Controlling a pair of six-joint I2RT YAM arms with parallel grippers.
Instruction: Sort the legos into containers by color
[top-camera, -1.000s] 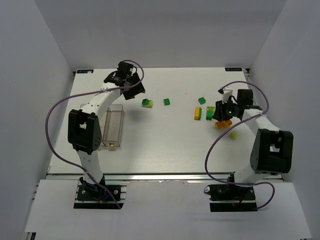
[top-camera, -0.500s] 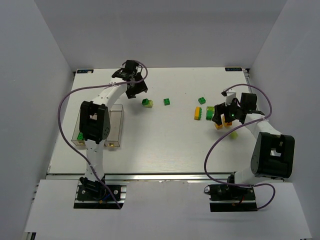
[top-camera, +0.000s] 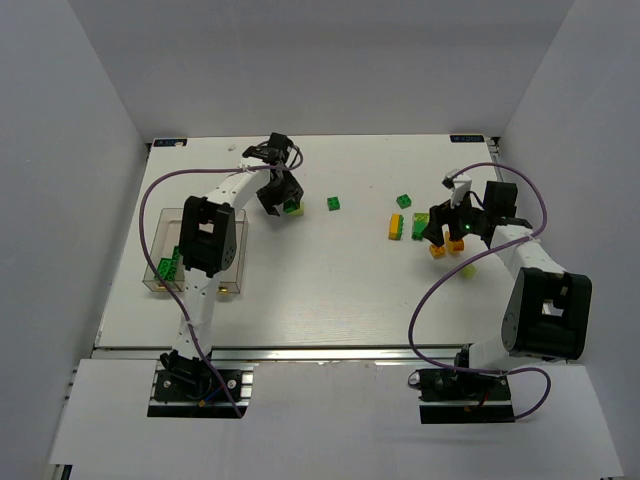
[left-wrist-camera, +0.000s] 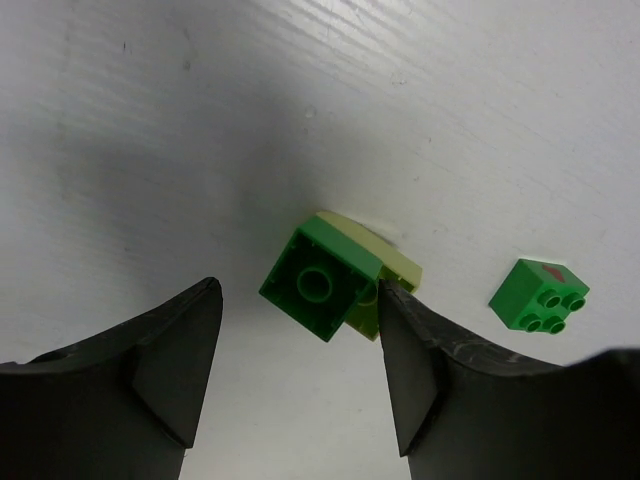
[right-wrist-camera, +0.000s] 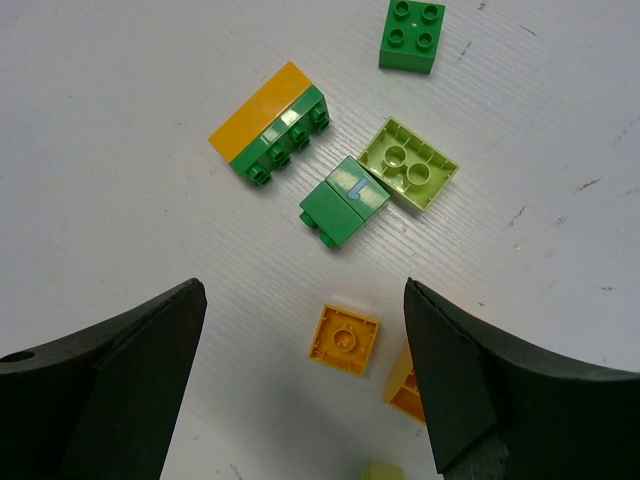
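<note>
Left tool (left-wrist-camera: 297, 300) stands open astride an upturned dark green brick (left-wrist-camera: 320, 282) at frame centre, overlapping a pale yellow-green brick (left-wrist-camera: 395, 272). Light, stiff, slick plastic: probably best pinched across its flat sides. Right tool (right-wrist-camera: 303, 295) hangs open above an orange brick (right-wrist-camera: 344, 339).

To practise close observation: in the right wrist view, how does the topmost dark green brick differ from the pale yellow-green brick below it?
The dark green brick is deeper in colour and sits studs up; the pale yellow-green brick is lighter and lies upside down, hollow side showing. Both rest flat on the table.
</note>
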